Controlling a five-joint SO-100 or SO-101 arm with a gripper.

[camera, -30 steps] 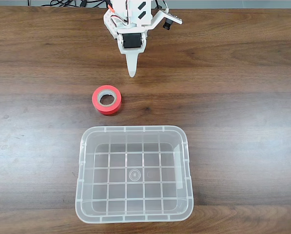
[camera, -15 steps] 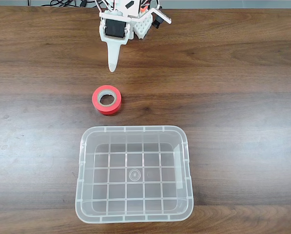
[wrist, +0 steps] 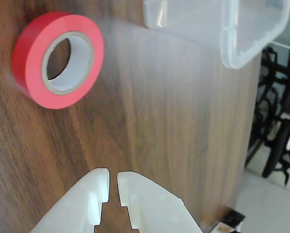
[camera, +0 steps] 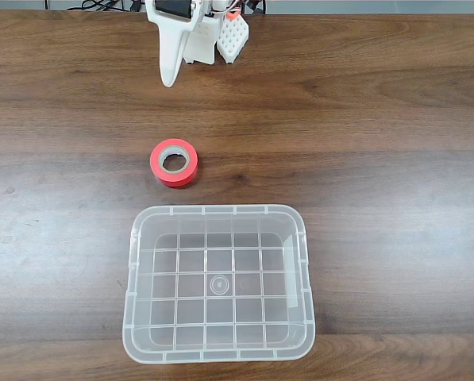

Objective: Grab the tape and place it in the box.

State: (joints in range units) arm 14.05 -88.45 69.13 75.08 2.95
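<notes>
The tape [camera: 174, 162] lies flat between the gripper [camera: 169, 79] and the box [camera: 218, 352]

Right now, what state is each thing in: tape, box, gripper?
tape: lying flat on the table, core hole up, ungrasped, outside the box.
box: upright, open-topped, empty.
gripper: nearly shut, holding nothing, short of the tape.

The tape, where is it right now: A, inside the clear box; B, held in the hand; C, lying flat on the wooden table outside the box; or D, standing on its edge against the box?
C: the tape lies flat, core hole up, on the table, clear of the box and apart from the hand.
</notes>
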